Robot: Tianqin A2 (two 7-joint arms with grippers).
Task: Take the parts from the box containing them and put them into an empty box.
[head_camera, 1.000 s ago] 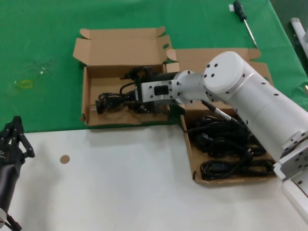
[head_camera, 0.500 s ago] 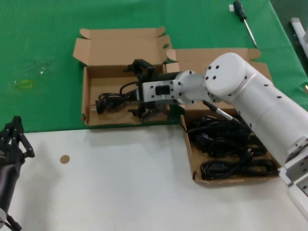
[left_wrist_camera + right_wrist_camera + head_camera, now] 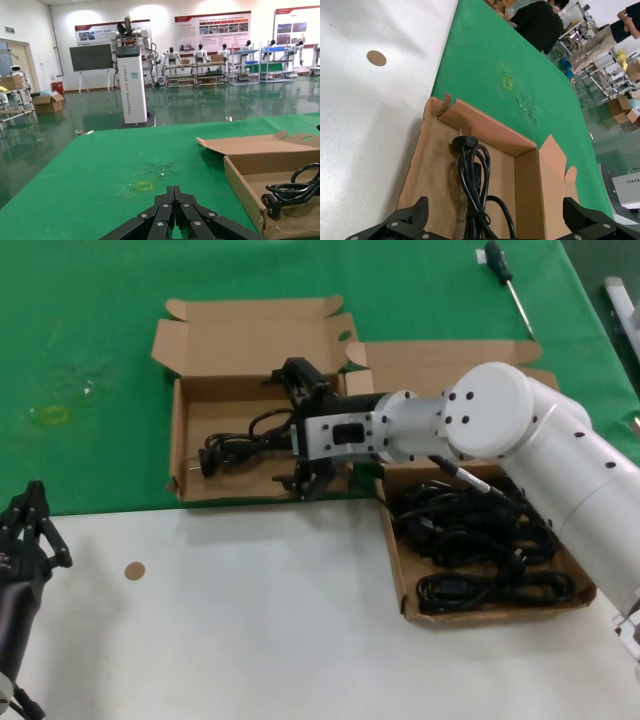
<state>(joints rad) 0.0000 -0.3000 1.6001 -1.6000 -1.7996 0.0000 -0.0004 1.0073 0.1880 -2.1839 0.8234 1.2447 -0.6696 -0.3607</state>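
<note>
My right gripper (image 3: 303, 430) hangs over the smaller, squarer box (image 3: 182, 455) on the green cloth (image 3: 80, 360), its jaws spread wide with nothing between them; in the right wrist view the two fingertips (image 3: 410, 216) stand at opposite sides above the box interior. One power cord (image 3: 235, 445) lies on the floor of that box, its coil beneath my jaws and its plug (image 3: 464, 143) near the far end wall, close to the white tabletop (image 3: 250, 620). The remaining cords (image 3: 470, 540) lie heaped in the wider, shallow box (image 3: 398, 575), just beside the smaller one, under my right forearm. My left gripper (image 3: 30, 530) hangs above the near left edge of the white tabletop, well apart from both boxes, its fingers (image 3: 162, 215) closed together on nothing. A green-handled screwdriver (image 3: 505, 280) lies at the far edge of the cloth.
</note>
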